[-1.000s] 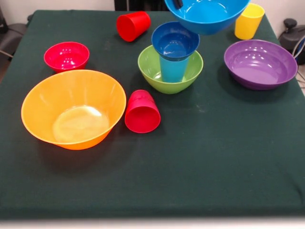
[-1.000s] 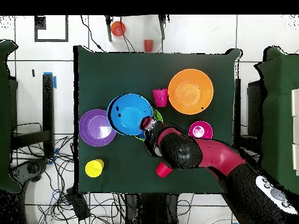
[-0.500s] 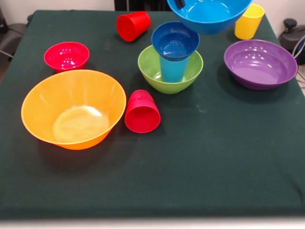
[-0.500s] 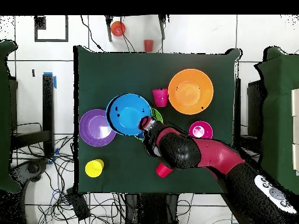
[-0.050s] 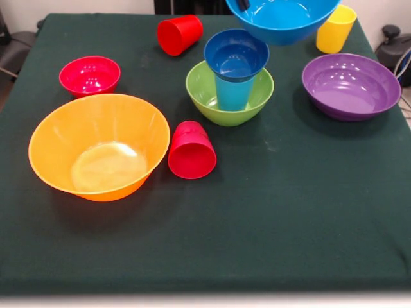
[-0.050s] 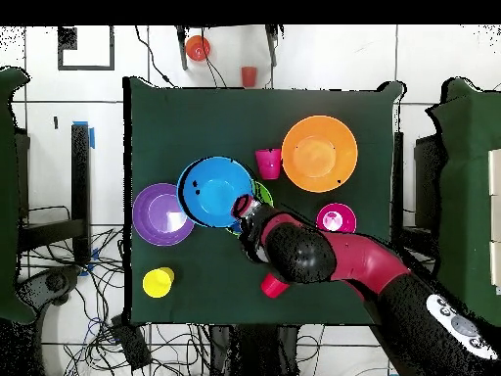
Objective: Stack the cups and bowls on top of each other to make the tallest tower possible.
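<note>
My gripper is shut on the rim of the medium blue bowl and holds it in the air at the far side, above and right of the tower. From above, the gripper sits at that bowl's edge. The tower is a green bowl with an upright light blue cup in it and a small dark blue bowl on the cup. Red cups lie on their sides at the middle and far back. A yellow cup stands upright.
A huge orange bowl sits front left, with a small red bowl behind it. At the right stands a wide purple bowl. My arm reaches over the table's near part in the overhead view.
The held blue bowl has crept slightly up and to the right in the front view. Everything on the table stays where it was.
</note>
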You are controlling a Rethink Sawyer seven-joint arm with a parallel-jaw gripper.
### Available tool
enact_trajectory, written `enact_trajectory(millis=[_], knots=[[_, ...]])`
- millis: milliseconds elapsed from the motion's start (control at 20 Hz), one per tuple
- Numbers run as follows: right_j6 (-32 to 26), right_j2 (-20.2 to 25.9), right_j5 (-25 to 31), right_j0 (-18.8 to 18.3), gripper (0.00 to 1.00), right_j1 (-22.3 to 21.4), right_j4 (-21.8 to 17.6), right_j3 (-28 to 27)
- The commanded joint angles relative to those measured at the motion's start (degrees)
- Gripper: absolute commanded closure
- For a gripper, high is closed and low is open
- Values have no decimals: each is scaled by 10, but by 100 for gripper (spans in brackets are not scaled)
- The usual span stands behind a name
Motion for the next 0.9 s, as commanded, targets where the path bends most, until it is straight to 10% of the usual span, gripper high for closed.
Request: enact_trajectory(millis=[50, 900], knots=[[-26, -10, 47, 29, 100, 0, -36, -34], [-58, 12, 111, 6, 100, -10, -24, -83]])
